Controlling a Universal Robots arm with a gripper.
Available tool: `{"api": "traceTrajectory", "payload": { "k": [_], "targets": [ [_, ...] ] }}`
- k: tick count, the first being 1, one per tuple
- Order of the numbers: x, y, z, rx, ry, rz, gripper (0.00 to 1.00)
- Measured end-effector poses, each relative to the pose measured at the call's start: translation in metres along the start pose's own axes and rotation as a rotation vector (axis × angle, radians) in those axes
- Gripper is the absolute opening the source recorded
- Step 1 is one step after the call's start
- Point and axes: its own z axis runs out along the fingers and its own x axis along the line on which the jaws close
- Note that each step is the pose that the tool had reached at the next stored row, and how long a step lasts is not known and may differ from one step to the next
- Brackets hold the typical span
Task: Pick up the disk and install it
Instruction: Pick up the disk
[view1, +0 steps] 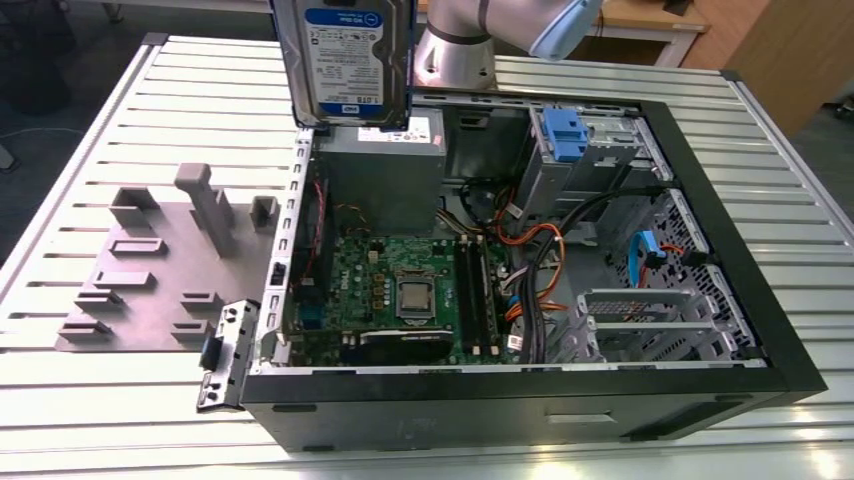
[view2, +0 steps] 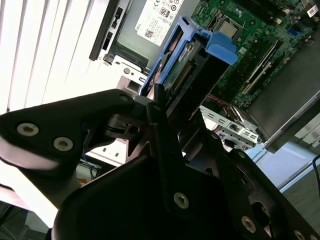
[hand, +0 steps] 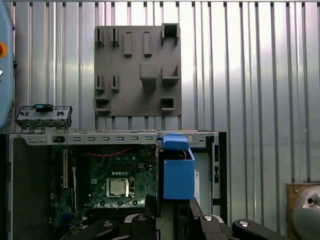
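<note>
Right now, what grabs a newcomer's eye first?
The disk, held on edge by the end effector above the open case, at the exterior view's top. Next, the bare motherboard inside the case, and the grey fixture plate on the table at the exterior view's left.

A ribbed metal worktop carries a computer case lying with its open side up. Inside, a green motherboard lies flat, with a bare processor near its middle. A grey power supply box with a white sticker sits beyond it. Orange and black cables run beside the motherboard. A blue latch stands in the far bay. A grey plate with raised blocks lies just beside the case, on the exterior view's left. A small bracket stands at the case's near corner on that side.
</note>
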Motion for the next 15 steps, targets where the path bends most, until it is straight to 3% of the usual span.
{"api": "traceTrajectory", "payload": {
  "k": [9,15],
  "targets": [
    [0.0012,0.0000,-0.0001,-0.0001,0.0000,0.000,0.35],
    [0.0070,-0.0002,-0.0002,0.0000,0.0000,0.000,0.35]
  ]
}}
